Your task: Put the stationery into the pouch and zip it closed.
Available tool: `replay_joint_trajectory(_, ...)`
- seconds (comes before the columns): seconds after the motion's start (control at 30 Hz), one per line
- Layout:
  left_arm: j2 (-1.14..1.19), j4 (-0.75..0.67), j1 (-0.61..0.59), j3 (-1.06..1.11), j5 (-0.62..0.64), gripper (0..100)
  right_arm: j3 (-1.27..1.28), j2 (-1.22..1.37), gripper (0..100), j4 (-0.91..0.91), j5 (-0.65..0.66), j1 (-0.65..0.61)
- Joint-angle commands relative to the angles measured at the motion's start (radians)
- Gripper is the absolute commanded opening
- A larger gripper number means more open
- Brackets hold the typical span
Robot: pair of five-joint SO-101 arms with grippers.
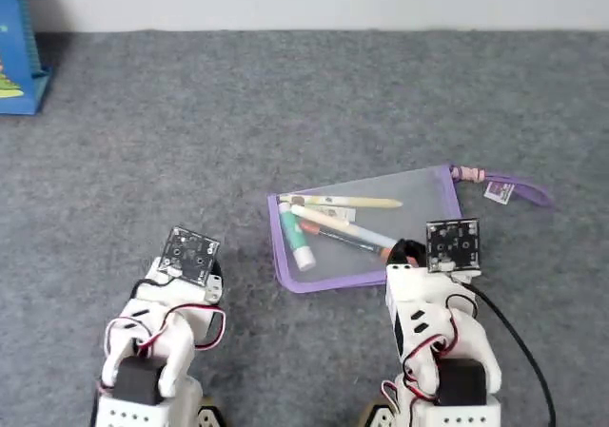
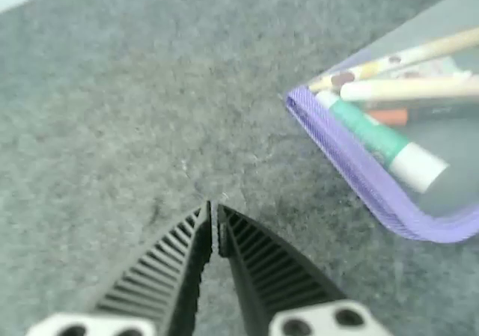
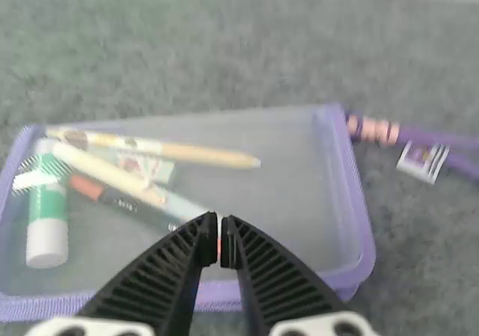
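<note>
A clear pouch with purple edging lies flat on the grey felt, and the stationery is inside it. A green glue stick, a yellow pencil and a white marker show through the plastic. Its purple strap and tag trail from the far right corner. My right gripper hovers shut over the pouch's near edge, holding nothing. My left gripper is shut and empty over bare felt, left of the pouch's left end, where the glue stick lies.
A blue box stands at the far left edge by the white wall. Grey felt covers the whole table, with open room behind and to the left of the pouch.
</note>
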Motion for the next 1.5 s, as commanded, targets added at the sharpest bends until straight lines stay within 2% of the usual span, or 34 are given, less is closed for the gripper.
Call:
replay_joint_trajectory(0.0, -0.014, -0.08, -0.008, 0.038, 0.015, 1, 0.028, -0.012, 0.8, 0.002, -0.075, -0.012)
replay_joint_trajectory(0.3, -0.014, -0.003, -0.008, 0.036, 0.015, 1, 0.184, -0.01, 0.9, 0.005, -0.084, -0.013)
replay_joint_trajectory(0.43, -0.014, 0.038, -0.008, 0.036, 0.015, 1, 0.184, -0.012, 0.9, 0.067, -0.086, -0.015)
replay_joint_trajectory(0.6, -0.014, 0.057, -0.008, 0.036, 0.015, 1, 0.184, -0.012, 0.9, 0.176, -0.084, -0.074)
replay_joint_trajectory(0.87, -0.014, 0.219, -0.006, 0.036, 0.015, 1, 0.184, -0.012, 0.9, 0.274, -0.081, -0.094)
replay_joint_trajectory(1.47, -0.014, 0.216, -0.008, 0.036, 0.015, 1, 0.184, -0.01, 0.9, 0.272, -0.081, -0.091)
